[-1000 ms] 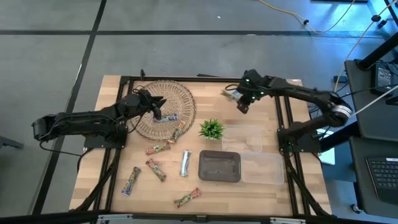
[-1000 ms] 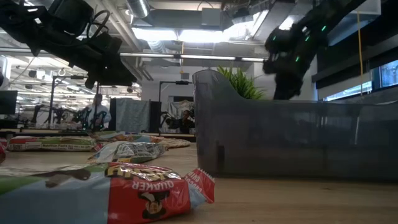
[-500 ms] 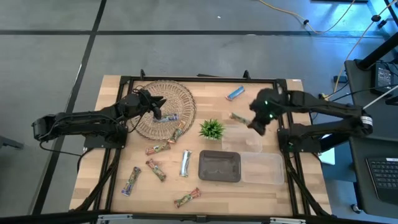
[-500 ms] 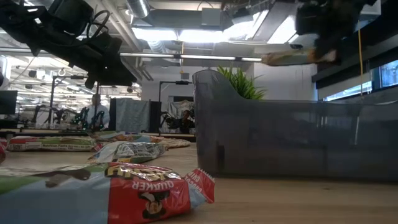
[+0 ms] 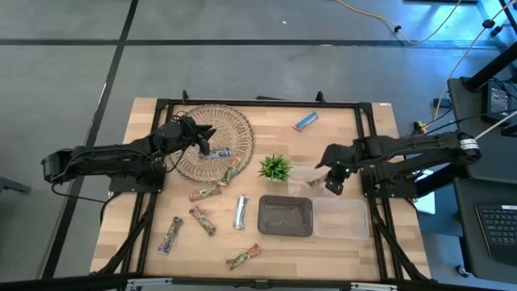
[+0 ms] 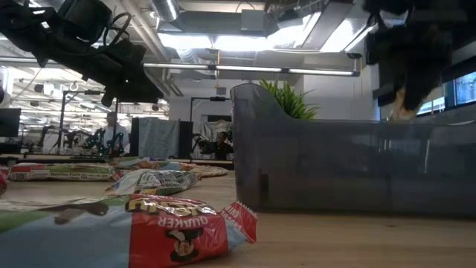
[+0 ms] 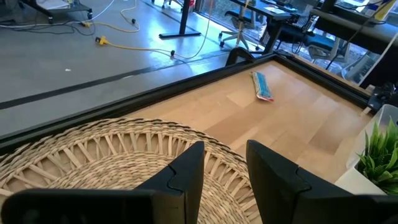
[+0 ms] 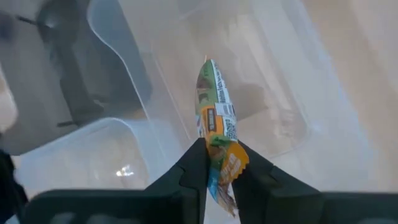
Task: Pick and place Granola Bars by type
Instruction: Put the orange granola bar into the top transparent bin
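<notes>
**Q:** What have you got, and where is it?

**A:** My right gripper [image 8: 219,163] is clenched on one end of a green-and-orange foil-wrapped granola bar [image 8: 216,127]. The bar hangs over the clear plastic bin [image 5: 317,179] on the right side of the table, just right of the small green plant [image 5: 275,167]. My left gripper [image 7: 225,168] waits with fingers apart over the round woven wicker tray [image 7: 93,152] on the left.

**Q:** What could go wrong from here?

**A:** I hold only the crimped end, so the slick wrapper could slide or swing in the pinch. If I let go while it hangs off-centre, it might catch the bin's wall and tip out, or drop into the neighbouring clear bin [image 5: 342,218] nearer the front. The dark grey tray [image 5: 284,216] sits just beside too, so a wrong drop would mix the types.

**Q:** How does the bar look?

**A:** Flat, shiny, slightly crumpled, green at the free end and orange by my fingers, with a small code patch. The other loose bars [image 5: 205,221] lie on the wood on the near left or on the wicker tray and its edge, one silver bar [image 5: 241,212] stands beside the dark tray, and a blue bar [image 5: 304,121] lies at the far side.
</notes>
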`<state>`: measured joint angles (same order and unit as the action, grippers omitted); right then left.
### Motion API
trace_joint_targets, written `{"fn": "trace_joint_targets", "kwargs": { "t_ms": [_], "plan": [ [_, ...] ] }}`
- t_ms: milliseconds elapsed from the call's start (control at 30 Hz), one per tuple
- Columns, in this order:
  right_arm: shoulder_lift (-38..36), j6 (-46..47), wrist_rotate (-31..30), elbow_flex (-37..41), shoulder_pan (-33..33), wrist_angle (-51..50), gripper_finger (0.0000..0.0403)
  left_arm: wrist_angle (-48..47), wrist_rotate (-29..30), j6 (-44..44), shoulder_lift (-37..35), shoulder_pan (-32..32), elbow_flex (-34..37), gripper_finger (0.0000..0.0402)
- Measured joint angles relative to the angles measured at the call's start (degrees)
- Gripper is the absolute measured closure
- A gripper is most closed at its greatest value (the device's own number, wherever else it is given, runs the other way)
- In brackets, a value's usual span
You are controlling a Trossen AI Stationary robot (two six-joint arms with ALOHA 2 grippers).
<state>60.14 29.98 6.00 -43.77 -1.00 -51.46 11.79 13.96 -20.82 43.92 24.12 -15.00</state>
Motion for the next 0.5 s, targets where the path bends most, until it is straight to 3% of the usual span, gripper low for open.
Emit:
{"fn": "trace_joint_targets", "kwargs": {
  "t_ms": [267, 500],
  "plan": [
    [5.4, -0.3, 0.0, 4.7, 0.0, 9.4, 0.0337, 0.0, 0.0, 0.0, 0.0, 0.0, 0.0, 0.0288],
    [8.7, -1.8, 0.0, 4.9, 0.0, 9.9, 0.0335, 0.0, 0.0, 0.0, 0.0, 0.0, 0.0, 0.0288]
  ]
}}
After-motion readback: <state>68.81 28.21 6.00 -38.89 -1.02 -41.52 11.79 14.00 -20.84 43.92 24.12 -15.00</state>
